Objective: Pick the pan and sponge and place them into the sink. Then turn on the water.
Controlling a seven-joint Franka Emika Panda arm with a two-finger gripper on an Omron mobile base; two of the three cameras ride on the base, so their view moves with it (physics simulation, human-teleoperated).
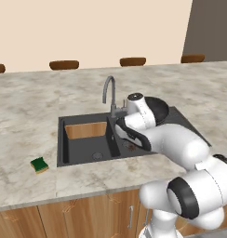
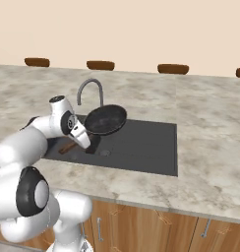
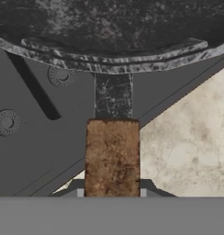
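The black pan (image 2: pixel 106 119) hangs tilted above the sink (image 2: pixel 146 143), in front of the grey faucet (image 2: pixel 89 87). My gripper (image 2: pixel 90 140) is shut on its handle. In the hand view the brown handle (image 3: pixel 112 156) runs up between my fingertips (image 3: pixel 80 187) to the pan's speckled rim (image 3: pixel 109 62), with the sink's drains and counter edge below. The green and yellow sponge (image 1: pixel 39 164) lies on the counter left of the sink (image 1: pixel 80 151). My arm hides part of the pan in the left base view. No water is in view at the faucet (image 1: pixel 109 93).
A wood-brown panel (image 1: pixel 85 130) stands in the left basin. The flat drainboard (image 2: pixel 159 133) lies on the sink's right side. Brown stool tops (image 1: pixel 63 64) line the counter's far edge. Wooden cabinet fronts (image 2: pixel 151 231) run below the near edge.
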